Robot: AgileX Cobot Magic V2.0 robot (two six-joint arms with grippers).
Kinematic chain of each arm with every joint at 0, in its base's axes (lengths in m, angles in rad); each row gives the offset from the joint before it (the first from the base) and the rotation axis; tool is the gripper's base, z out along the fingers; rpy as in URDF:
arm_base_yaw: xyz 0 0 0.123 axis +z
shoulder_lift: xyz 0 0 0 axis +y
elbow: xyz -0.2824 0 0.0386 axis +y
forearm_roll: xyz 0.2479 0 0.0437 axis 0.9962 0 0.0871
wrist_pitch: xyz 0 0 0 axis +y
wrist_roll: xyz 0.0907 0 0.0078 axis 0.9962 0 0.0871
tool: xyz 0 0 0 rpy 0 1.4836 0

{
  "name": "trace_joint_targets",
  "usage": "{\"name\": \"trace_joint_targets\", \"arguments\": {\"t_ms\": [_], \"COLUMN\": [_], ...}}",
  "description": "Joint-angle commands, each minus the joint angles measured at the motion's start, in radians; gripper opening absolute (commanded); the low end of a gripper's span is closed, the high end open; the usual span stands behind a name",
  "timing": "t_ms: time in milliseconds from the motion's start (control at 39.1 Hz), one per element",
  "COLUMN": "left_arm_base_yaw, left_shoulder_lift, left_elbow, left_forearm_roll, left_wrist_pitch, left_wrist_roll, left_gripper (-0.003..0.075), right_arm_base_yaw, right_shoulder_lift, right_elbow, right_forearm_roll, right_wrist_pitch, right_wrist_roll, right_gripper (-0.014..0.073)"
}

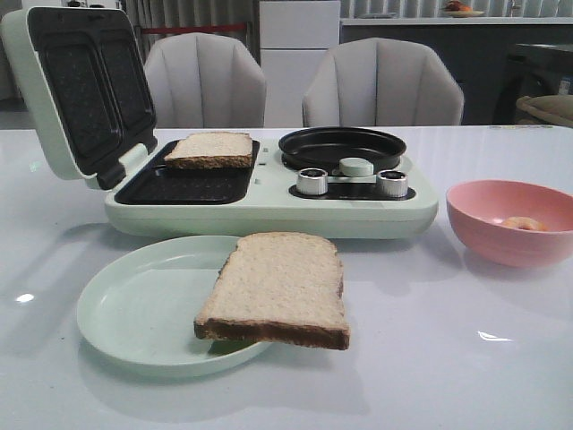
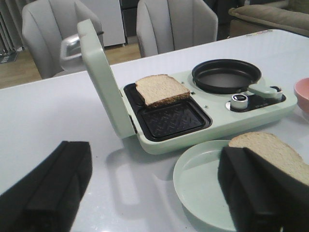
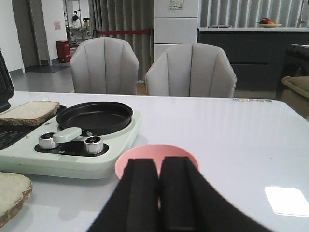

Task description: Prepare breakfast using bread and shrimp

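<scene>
One bread slice point(image 1: 208, 150) point(image 2: 161, 89) lies on a dark grill slot of the pale green sandwich maker point(image 1: 269, 210), whose lid point(image 1: 76, 90) stands open. A second bread slice point(image 1: 277, 287) point(image 2: 275, 154) rests across the right rim of the pale green plate point(image 1: 134, 309) and overhangs it. A shrimp point(image 1: 522, 223) lies in the pink bowl point(image 1: 510, 219) point(image 3: 145, 157) on the right. My left gripper point(image 2: 149, 188) is open wide above the table by the plate, its right finger in front of that slice. My right gripper point(image 3: 159, 166) is nearly shut, just before the bowl. The front view shows neither gripper.
A black round pan point(image 1: 342, 146) and two metal knobs point(image 1: 312, 182) occupy the appliance's right half. The nearer grill slot point(image 2: 171, 121) holds nothing. Two grey chairs point(image 1: 383, 85) stand behind the white table point(image 1: 448, 358).
</scene>
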Motion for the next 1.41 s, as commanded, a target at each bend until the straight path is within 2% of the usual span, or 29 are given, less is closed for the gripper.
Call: {"name": "trace_joint_targets", "arguments": {"t_ms": [0,690,921,1048,1202,1253,1381], "left_arm_base_yaw": [-0.002,-0.062,-0.062,-0.062,-0.062,-0.062,-0.062], "left_shoulder_lift": [-0.017,-0.031,-0.031,-0.031,-0.031,-0.031,-0.031], "left_elbow": [0.003,0.032,0.032,0.032,0.032,0.032,0.032], "left_forearm_roll": [-0.027,-0.027,-0.027,-0.027,-0.027,-0.027,-0.034], "left_wrist_pitch": [-0.057,-0.087,-0.087,-0.087,-0.087,-0.090,-0.092], "left_wrist_roll": [-0.003,-0.003,-0.003,-0.003,-0.003,-0.003,-0.003], "left_gripper": [0.0582,0.0582,0.0582,0.0582,0.0582,0.0582,0.0582], "right_arm_base_yaw": [-0.005,-0.005,-0.005,-0.005,-0.005,-0.005,-0.005], "right_shoulder_lift": [-0.021,-0.021,-0.021,0.007,0.133,0.174,0.229], "right_elbow": [-0.016,-0.016,-0.032,-0.146,-0.342,-0.379,-0.390], "right_forearm_roll": [-0.014,-0.014,0.018,0.040,0.030,0.030,0.030], "right_wrist_pitch": [-0.080,-0.101,-0.281,-0.168,0.124,0.178,0.186], "right_wrist_roll": [-0.003,-0.003,-0.002,-0.002,-0.002,-0.002,-0.002], "right_gripper": [0.0162,0.0162,0.0162,0.0162,0.0162,0.0162,0.0162]}}
